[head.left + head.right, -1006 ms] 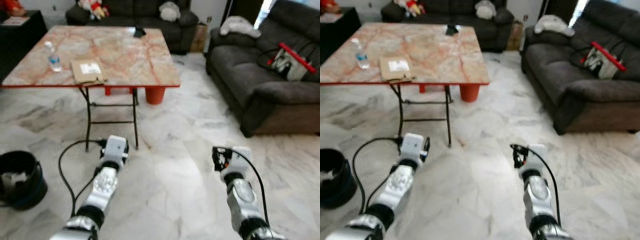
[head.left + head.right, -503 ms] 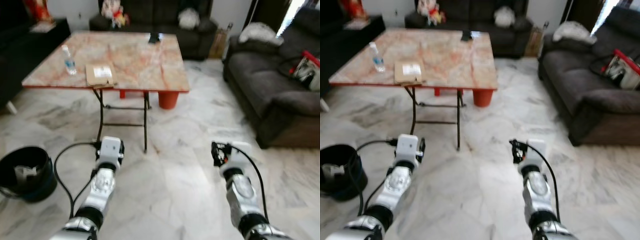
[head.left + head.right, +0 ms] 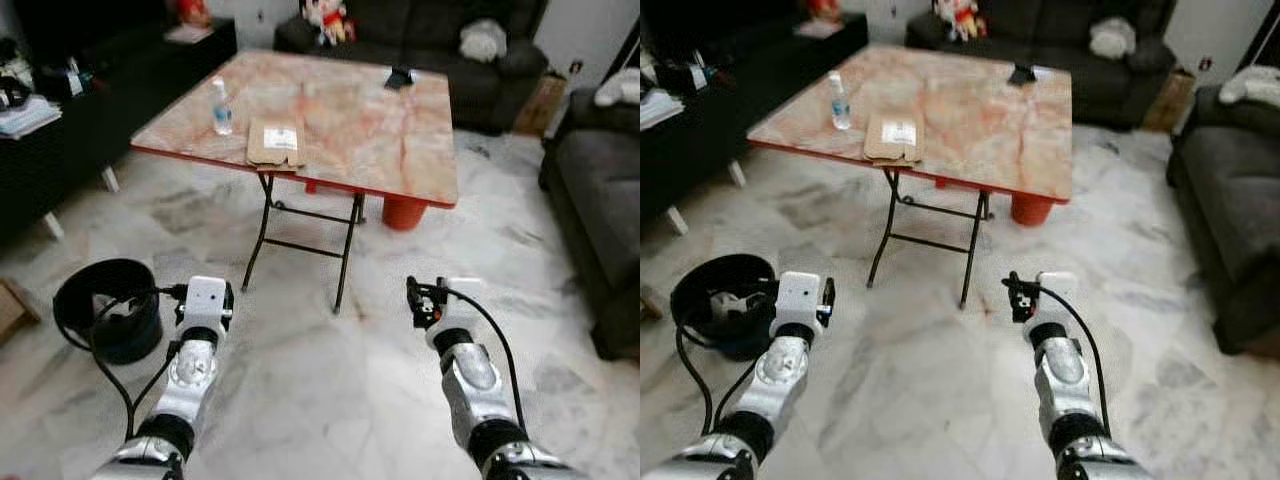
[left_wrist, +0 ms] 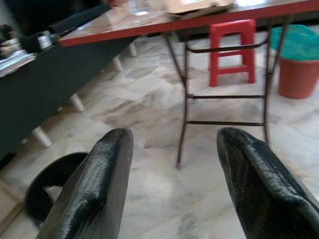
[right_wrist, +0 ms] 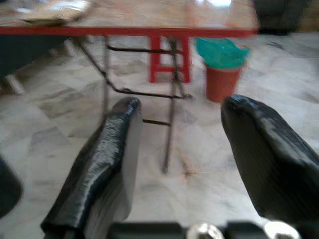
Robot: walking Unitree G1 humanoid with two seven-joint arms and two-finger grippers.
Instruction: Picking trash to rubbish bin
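Observation:
A brown paper bag (image 3: 276,141) lies flat at the near edge of the marble-topped folding table (image 3: 390,140). A clear plastic bottle (image 3: 220,105) stands upright just to its left. A black rubbish bin (image 3: 105,310) sits on the floor at the left, with some pale trash inside. My left arm (image 3: 200,345) reaches forward low, just right of the bin. In the left wrist view the left gripper (image 4: 172,149) is open and holds nothing. My right arm (image 3: 460,355) is held forward over bare floor, and the right gripper (image 5: 179,134) is open and holds nothing.
A small dark object (image 3: 400,76) lies at the table's far edge. A red stool (image 4: 232,52) and an orange pot with green lining (image 5: 221,74) stand under the table. A dark low cabinet (image 3: 90,120) runs along the left and sofas (image 3: 600,180) stand at the right and back.
The whole view has swung to the left, so the table, bin and cabinet sit further right in the picture. Both arms stay held forward with their fingers apart.

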